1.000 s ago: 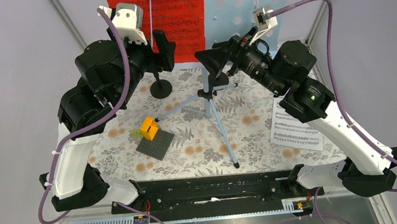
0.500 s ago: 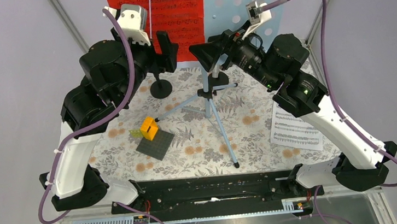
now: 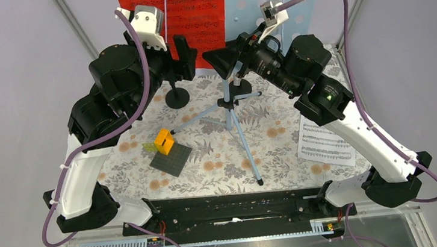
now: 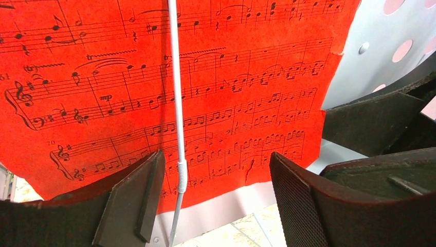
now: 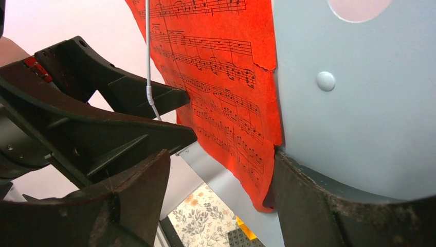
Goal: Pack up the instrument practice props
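Status: left end effector [image 4: 216,198] open, nothing gripped. Its fingers [image 4: 303,206] are dark wedges with rough faces. Just beyond the tips, in the gap, a thin silver rod [image 4: 176,92] stands upright with a small coiled section low down. Behind the rod is the red music sheet [image 4: 247,77]: matte paper, black notation, ragged right edge. It lies flat on the pale-blue holder [image 4: 360,72], a smooth plate with round holes and a rivet.

Right end effector [image 5: 221,175] also open, holding nothing. The red sheet's lower corner hangs in its gap, nearer the right-hand finger [image 5: 319,206]. That finger sits at the holder plate; can't tell if they touch. The left end effector is just beyond its other finger.

Below both, on the floral-cloth surface [image 3: 219,159]:
- The holder's tripod [image 3: 229,119], thin pale-blue tubes.
- Black round-based mic mount [image 3: 177,96], under the left end effector.
- White music sheet [image 3: 325,143], flat, toward the front right beside the right forearm.
- Orange brick [image 3: 164,141] on a dark grey studded plate [image 3: 171,159].

Vs a second ago: the right end effector has moved toward the left one and closer to the holder. The left one shifted slightly. The props on the surface haven't moved.
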You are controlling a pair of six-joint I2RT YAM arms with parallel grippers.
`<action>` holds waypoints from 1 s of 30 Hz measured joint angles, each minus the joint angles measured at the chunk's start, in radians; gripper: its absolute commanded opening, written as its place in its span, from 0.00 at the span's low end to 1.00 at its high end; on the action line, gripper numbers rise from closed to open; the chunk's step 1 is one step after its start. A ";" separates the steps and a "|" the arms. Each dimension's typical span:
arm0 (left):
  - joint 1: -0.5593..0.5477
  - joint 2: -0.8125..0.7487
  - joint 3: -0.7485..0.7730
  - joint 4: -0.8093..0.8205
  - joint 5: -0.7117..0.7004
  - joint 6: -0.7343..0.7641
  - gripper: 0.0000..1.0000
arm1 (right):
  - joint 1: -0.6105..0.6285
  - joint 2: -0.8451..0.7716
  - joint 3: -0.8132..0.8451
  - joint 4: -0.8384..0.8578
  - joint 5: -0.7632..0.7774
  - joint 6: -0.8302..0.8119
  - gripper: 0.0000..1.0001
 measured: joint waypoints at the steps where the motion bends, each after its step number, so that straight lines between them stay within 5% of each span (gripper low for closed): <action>1: 0.000 0.000 -0.003 0.001 0.000 0.000 0.79 | 0.000 0.001 0.000 0.000 -0.002 0.001 0.74; 19: 0.000 -0.006 -0.016 0.002 0.008 0.000 0.77 | 0.000 0.065 0.056 0.027 -0.038 0.004 0.63; 30: 0.000 -0.013 -0.016 0.003 0.011 -0.001 0.73 | 0.000 0.105 0.118 0.061 -0.039 -0.013 0.37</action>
